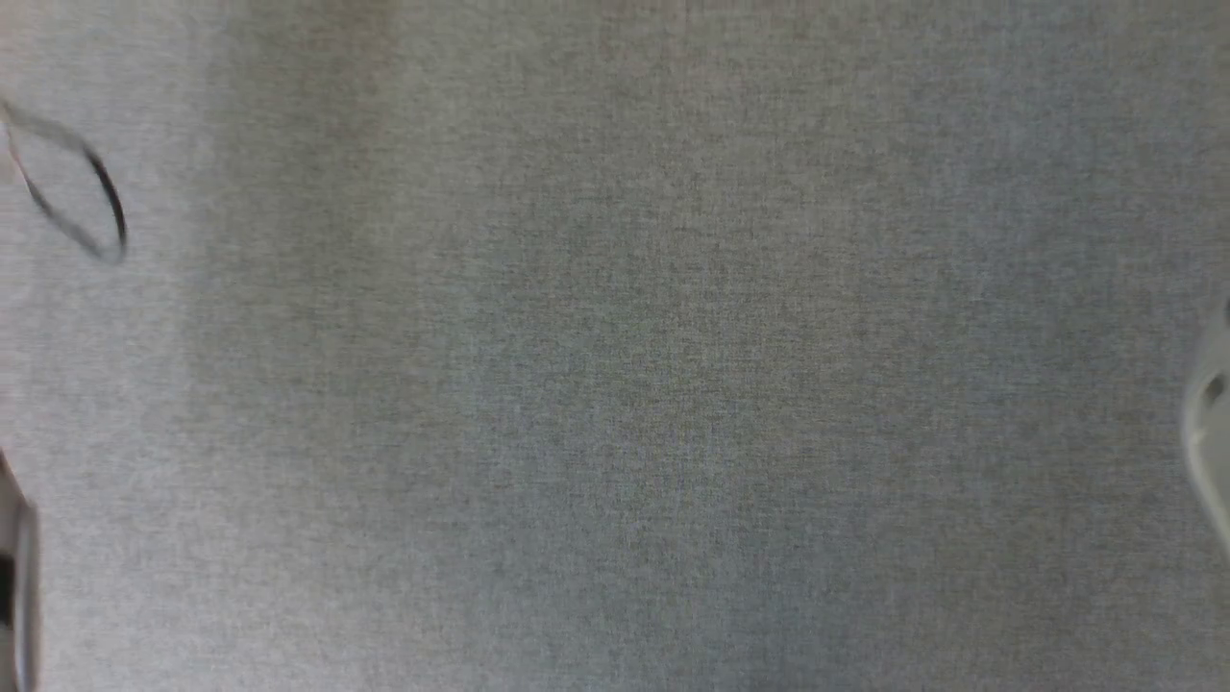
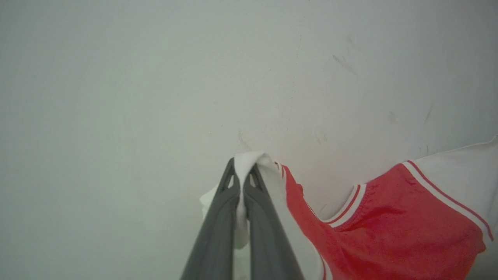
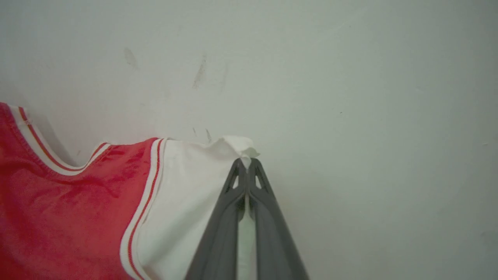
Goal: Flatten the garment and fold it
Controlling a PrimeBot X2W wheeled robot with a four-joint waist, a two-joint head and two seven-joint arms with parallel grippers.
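Head view: a grey, finely woven surface point(image 1: 615, 384) spans the field, unevenly lit and paler toward the left. A thin dark loop point(image 1: 108, 192), blurred, appears on it at upper left; what it is cannot be told. Wrist views: a pale, off-white surface point(image 2: 155, 77) bearing a few faint dark scuff marks point(image 2: 344, 64). The garment point(image 2: 389, 233), red with white sleeves and striped trim, casts a soft shadow on this surface beneath its neckline; whether the cloth touches it cannot be told.

Garment point(image 2: 389, 233) hangs between the grippers: left gripper point(image 2: 243, 168) pinches one sleeve, cloth to its right in its wrist view; right gripper point(image 3: 246, 163) pinches the other, cloth to its left; surface point(image 3: 369, 97) behind
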